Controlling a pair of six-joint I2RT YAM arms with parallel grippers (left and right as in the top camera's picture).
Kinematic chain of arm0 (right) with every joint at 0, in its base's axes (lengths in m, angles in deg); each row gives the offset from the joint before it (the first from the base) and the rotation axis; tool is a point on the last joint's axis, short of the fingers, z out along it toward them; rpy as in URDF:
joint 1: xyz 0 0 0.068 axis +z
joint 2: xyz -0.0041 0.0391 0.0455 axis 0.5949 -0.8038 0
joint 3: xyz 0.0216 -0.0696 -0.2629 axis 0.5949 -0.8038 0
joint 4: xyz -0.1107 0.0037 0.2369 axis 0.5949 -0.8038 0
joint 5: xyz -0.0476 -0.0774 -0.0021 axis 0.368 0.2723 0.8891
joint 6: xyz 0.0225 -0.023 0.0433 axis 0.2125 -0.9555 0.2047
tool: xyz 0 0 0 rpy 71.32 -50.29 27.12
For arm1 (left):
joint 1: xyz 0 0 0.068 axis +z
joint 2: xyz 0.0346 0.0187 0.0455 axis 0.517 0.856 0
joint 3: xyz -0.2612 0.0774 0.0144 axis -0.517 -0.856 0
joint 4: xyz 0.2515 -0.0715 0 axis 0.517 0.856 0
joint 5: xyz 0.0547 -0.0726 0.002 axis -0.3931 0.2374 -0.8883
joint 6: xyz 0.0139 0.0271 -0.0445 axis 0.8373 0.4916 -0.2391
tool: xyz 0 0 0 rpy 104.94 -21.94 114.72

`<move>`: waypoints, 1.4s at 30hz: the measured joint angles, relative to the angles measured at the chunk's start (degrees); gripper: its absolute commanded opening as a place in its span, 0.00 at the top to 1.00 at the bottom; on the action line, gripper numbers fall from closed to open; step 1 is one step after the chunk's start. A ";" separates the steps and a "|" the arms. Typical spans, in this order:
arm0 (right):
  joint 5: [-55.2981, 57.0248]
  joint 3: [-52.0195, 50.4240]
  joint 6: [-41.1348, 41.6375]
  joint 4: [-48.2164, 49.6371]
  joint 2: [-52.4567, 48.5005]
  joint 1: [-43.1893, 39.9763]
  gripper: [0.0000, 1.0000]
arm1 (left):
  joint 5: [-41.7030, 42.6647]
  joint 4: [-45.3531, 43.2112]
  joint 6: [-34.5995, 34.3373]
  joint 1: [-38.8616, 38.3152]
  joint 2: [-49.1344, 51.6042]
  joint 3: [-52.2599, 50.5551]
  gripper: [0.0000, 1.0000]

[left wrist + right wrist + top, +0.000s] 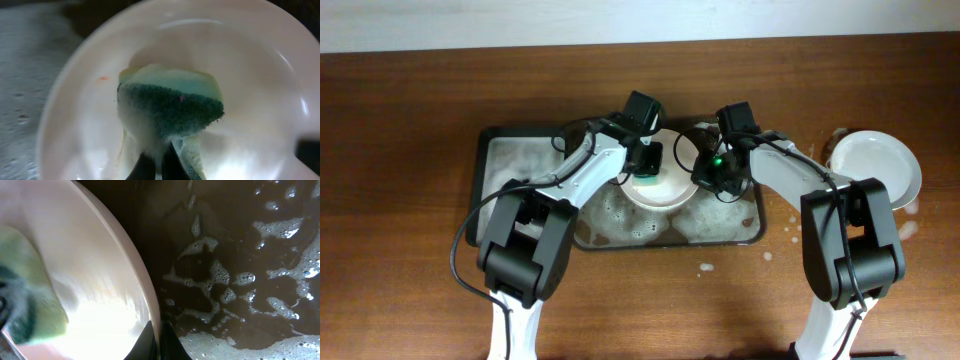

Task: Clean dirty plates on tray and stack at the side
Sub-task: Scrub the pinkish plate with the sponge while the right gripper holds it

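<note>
On the brown counter (410, 120), the soapy tray (485, 185) holds a glossy white plate (665, 193). The left end effector (650, 160) clamps a green sponge (170, 105) over its middle; the right end effector (707, 172) seems pinched on its 3 o'clock rim.

Two plates (660, 196) (876, 166); one tray (520, 160); one sponge (170, 107)
</note>
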 measured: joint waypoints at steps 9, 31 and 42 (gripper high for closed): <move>0.02 0.00 -0.24 0.24 0.00 0.00 0.96 | -7.96 0.55 -0.81 -0.11 0.00 0.04 1.00; 0.22 0.00 -1.05 0.09 0.02 0.00 0.96 | -9.05 -6.64 2.23 0.13 0.11 -0.26 0.99; 0.26 0.00 -1.07 0.20 0.02 0.07 0.96 | -19.17 2.01 22.01 -1.70 0.74 12.76 1.00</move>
